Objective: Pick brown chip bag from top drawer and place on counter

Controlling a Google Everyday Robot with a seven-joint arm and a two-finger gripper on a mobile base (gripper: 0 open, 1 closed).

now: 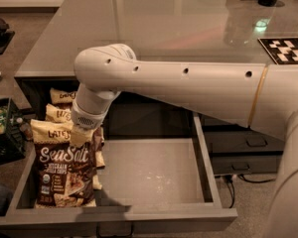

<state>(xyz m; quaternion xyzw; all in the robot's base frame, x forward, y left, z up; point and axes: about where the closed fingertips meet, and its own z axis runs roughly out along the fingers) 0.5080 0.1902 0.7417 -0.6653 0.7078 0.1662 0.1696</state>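
While the arm [188,83] reaches down into the left part of the top drawer [154,175], the gripper [81,135] sits right at the upper edge of the front brown chip bag [63,170], at its cream band. It is closing on the bag.

The bag stands nearly upright at the front-left corner of the drawer, with its long axis vertical and its top pointing to the gripper. So the bag lies directly below the tool, not to the side. Two more bags [59,114] of the same kind stand close behind it.

The counter [164,29] is above and behind the drawer. In my judgement, the next move must be a straight pull upward along the axis of the bag, to clear the drawer wall and the counter edge before going across.
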